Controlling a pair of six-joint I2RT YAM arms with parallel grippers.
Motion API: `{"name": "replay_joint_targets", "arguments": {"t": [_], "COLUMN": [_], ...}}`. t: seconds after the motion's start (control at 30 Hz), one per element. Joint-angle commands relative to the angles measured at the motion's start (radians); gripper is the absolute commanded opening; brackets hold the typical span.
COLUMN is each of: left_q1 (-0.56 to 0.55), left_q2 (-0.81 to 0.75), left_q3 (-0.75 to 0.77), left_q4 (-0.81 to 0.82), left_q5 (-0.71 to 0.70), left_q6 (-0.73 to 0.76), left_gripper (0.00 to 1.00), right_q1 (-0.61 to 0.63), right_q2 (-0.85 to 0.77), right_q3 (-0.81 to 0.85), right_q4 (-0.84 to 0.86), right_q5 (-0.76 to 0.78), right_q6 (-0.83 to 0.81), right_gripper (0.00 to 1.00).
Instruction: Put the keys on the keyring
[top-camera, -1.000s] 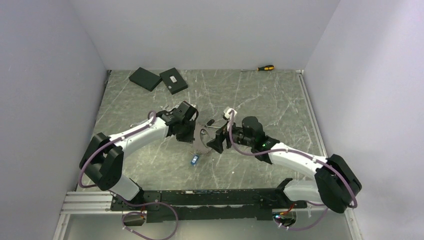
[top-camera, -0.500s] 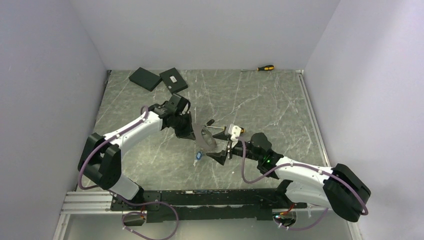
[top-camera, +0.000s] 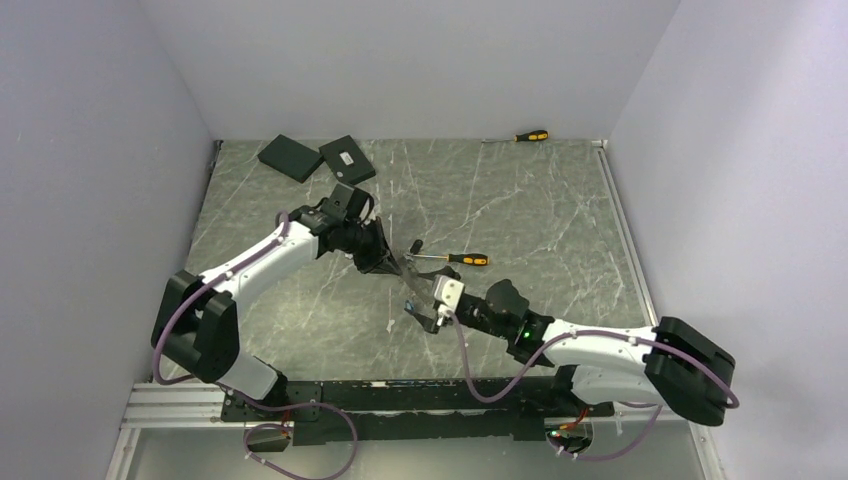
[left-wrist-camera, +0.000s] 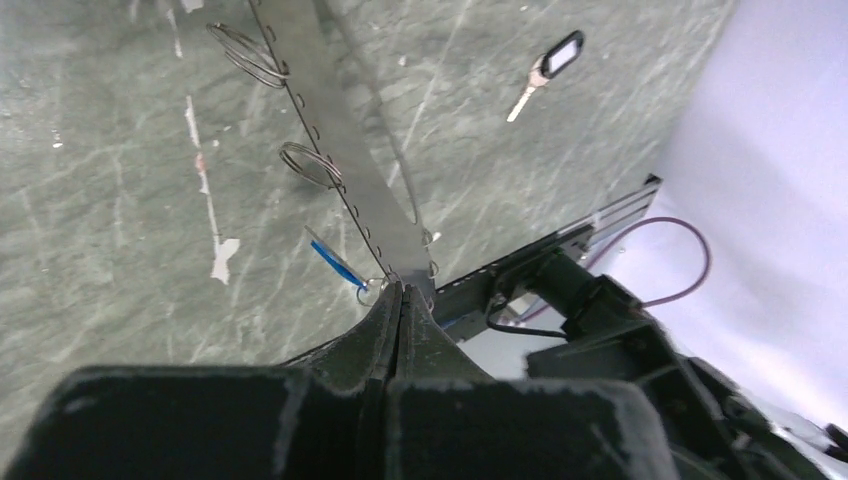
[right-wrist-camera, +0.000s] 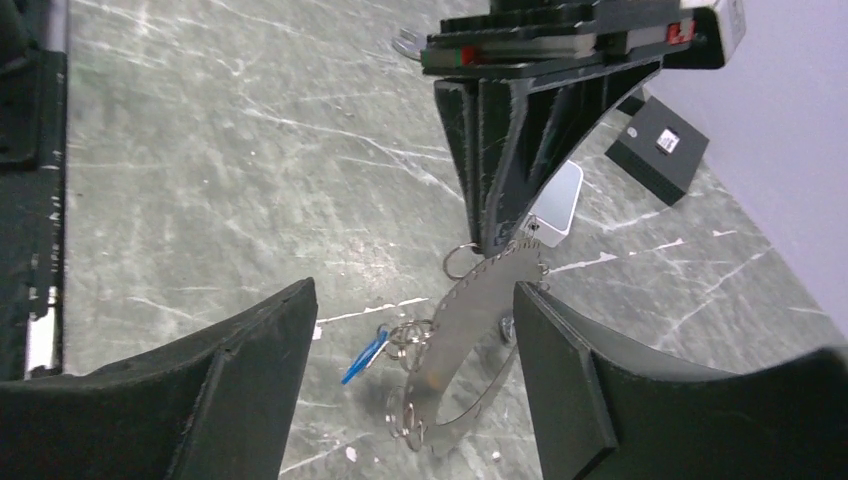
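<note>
My left gripper (top-camera: 388, 265) is shut on the edge of the keyring (top-camera: 410, 292), a thin grey metal hoop with small holes, and holds it tilted above the table. In the left wrist view the hoop (left-wrist-camera: 340, 150) runs away from the closed gripper (left-wrist-camera: 400, 285). A blue key (right-wrist-camera: 362, 358) hangs from small wire rings on the hoop (right-wrist-camera: 480, 320). My right gripper (right-wrist-camera: 412, 295) is open and empty, just short of the hoop, which sits between its fingers in that view. A black-headed key (top-camera: 418, 244) lies on the table; it also shows in the left wrist view (left-wrist-camera: 555, 58).
An orange-and-black screwdriver (top-camera: 455, 258) lies just behind the hoop. A second one (top-camera: 530, 135) lies at the back wall. Two black boxes (top-camera: 290, 157) (top-camera: 347, 160) sit at the back left. Small wire rings (left-wrist-camera: 310, 165) hang along the hoop.
My right gripper has turned by the hoop and is starting to close. The left gripper keeps hold of the hoop. The screwdriver behind it is now uncovered.
</note>
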Motion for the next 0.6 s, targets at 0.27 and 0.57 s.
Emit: {"name": "replay_joint_targets", "arguments": {"t": [0.27,0.57], "left_q1": [0.034,0.037], "left_q2": [-0.057,-0.053], "left_q3": [-0.060,-0.073], "left_q4": [0.146,0.183], "left_q5": [0.159,0.168], "left_q6": [-0.226,-0.276], "left_gripper": [0.00,0.00], "right_q1": [0.128,0.176], "right_q2": [0.194,0.306], "right_q3": [0.021,0.053], "right_q4": [0.282,0.392], "right_q5": [0.376,0.472], "right_q6": [-0.143,-0.242], "right_gripper": [0.57,0.47]}}
